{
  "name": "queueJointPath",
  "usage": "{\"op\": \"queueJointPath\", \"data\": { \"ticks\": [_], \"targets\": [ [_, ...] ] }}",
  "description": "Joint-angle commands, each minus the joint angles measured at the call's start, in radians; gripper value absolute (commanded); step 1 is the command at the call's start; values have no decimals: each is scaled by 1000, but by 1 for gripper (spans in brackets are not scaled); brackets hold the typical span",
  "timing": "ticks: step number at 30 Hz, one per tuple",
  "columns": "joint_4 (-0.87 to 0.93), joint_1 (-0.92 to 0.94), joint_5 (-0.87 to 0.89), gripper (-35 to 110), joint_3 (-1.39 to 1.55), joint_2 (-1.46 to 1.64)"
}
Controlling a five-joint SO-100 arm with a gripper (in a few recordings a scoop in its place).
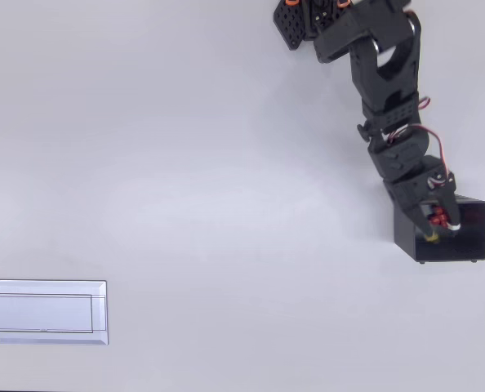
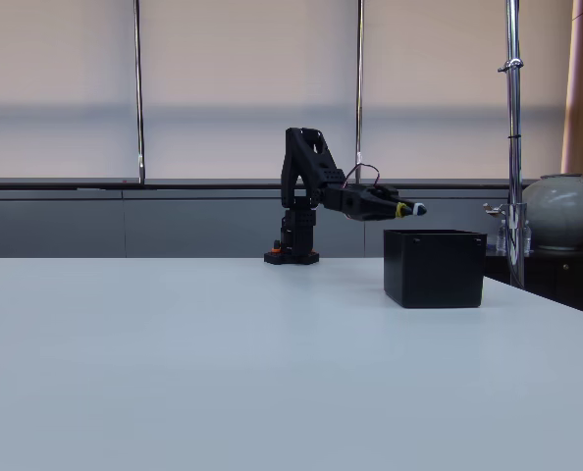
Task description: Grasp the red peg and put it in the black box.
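We hold our fingers (image 1: 437,219) open above the black box (image 1: 463,245) (open side up), the red peg released inside.

We find no readable text, labels, brand names, numbers or signs in either view. The black box (image 1: 459,237) near the desk's right edge in the overhead view has plain walls, the black arm (image 1: 385,90) carries no legible marking, and the flat white tray (image 1: 44,312) at the desk's left edge is unmarked as far as we can tell.
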Motion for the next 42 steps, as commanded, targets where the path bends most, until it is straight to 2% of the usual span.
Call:
{"op": "queueJointPath", "data": {
  "ticks": [1,6,9,18,24,31,38,42],
  "targets": [
    [150,9,-57,0,-11,-284],
    [437,51,-72,0,-84,-558],
    [667,104,-66,0,-141,-741],
    [1269,344,40,0,-417,-1276],
    [1671,454,58,0,-460,-1454],
    [1905,469,44,0,-488,-1454],
    [1904,469,35,0,-555,-1454],
    [1967,471,18,0,-555,-1457]
  ]
}}
